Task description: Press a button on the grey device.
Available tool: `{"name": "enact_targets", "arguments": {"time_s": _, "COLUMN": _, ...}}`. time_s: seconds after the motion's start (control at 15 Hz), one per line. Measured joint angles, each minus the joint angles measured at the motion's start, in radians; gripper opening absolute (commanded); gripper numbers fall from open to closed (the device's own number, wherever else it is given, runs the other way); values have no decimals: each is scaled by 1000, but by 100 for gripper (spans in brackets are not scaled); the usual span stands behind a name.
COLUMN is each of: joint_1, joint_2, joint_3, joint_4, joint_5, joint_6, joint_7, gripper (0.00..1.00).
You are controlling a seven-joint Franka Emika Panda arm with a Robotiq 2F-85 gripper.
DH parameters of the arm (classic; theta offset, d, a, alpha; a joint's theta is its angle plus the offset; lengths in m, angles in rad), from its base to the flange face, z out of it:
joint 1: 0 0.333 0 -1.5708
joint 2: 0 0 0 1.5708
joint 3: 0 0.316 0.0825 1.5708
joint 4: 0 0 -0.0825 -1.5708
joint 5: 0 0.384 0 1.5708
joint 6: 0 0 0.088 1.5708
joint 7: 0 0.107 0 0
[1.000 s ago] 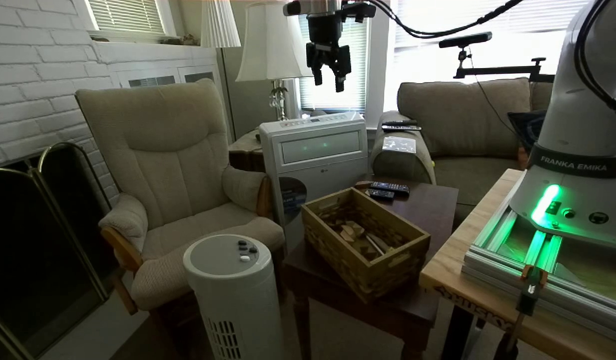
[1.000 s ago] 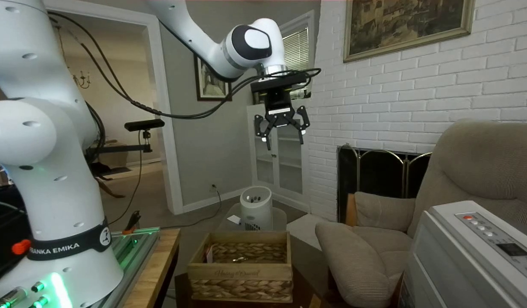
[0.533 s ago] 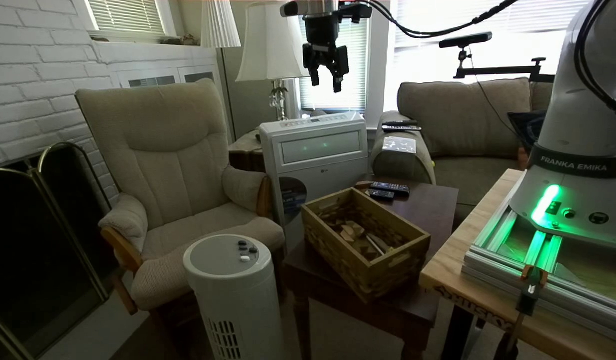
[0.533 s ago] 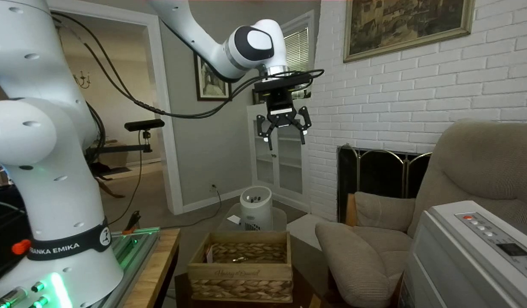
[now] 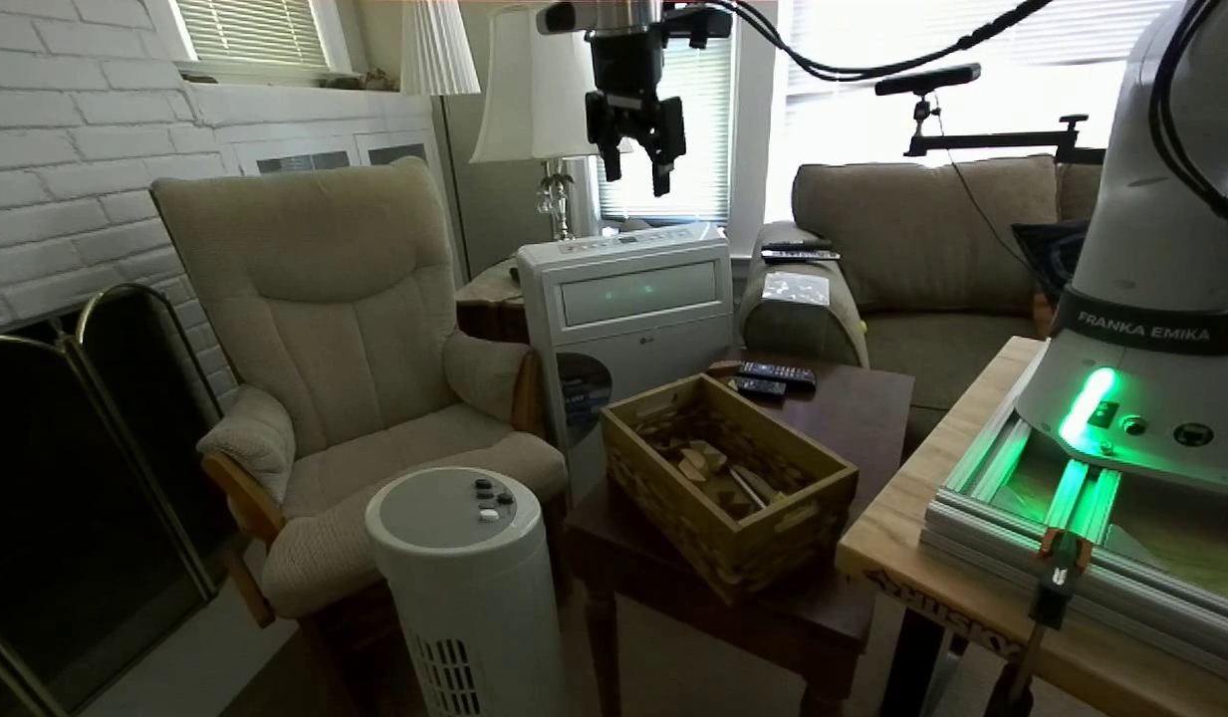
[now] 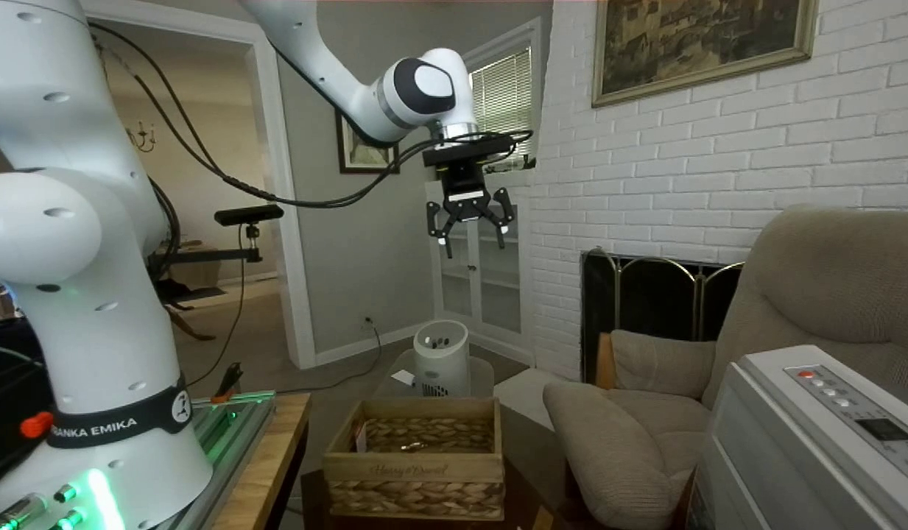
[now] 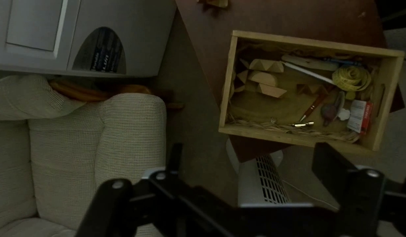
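Observation:
The grey device is a pale upright tower (image 5: 474, 607) with a ribbed lower body; it stands on the floor in an exterior view. Several dark buttons (image 5: 491, 495) and a white one sit on its round top. It also shows in an exterior view (image 6: 442, 368) behind the basket. In the wrist view its ribbed side (image 7: 250, 184) shows between my fingers; its top is hidden by the gripper body. My gripper (image 5: 636, 179) is open and empty, high in the air well above the device and apart from it. It also shows in an exterior view (image 6: 475, 250) and the wrist view (image 7: 249, 146).
A wooden basket (image 5: 633, 423) of small items stands on a dark side table (image 5: 877, 398) beside the device, with remotes (image 5: 773, 375) behind. An armchair (image 5: 335, 339) and a boxy white unit (image 5: 638, 309) stand nearby. The robot's wooden bench (image 5: 982, 398) is at the right.
My gripper has shifted left in both exterior views and the hand has come down slightly. The fingers stay open. The device, basket and furniture have not moved.

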Motion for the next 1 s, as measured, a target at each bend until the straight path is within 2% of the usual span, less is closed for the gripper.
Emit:
{"name": "enact_targets", "arguments": {"time_s": 0.27, "joint_1": 54, "joint_2": 6, "joint_3": 74, "joint_4": -24, "joint_5": 36, "joint_6": 9, "joint_7": 105, "gripper": 100}}
{"name": "enact_targets", "arguments": {"time_s": 0.4, "joint_1": 75, "joint_2": 16, "joint_3": 94, "joint_4": -32, "joint_5": 84, "joint_6": 57, "joint_7": 137, "gripper": 100}}
{"name": "enact_targets", "arguments": {"time_s": 0.53, "joint_1": 88, "joint_2": 42, "joint_3": 110, "joint_4": -35, "joint_5": 102, "joint_6": 140, "joint_7": 156, "gripper": 100}}
{"name": "enact_targets", "arguments": {"time_s": 0.8, "joint_1": 107, "joint_2": 147, "joint_3": 143, "joint_4": -26, "joint_5": 128, "joint_6": 377, "joint_7": 157, "gripper": 100}}
{"name": "enact_targets", "arguments": {"time_s": 1.0, "joint_1": 110, "joint_2": 256, "joint_3": 166, "joint_4": 8, "joint_5": 128, "joint_6": 483, "joint_7": 157, "gripper": 100}}
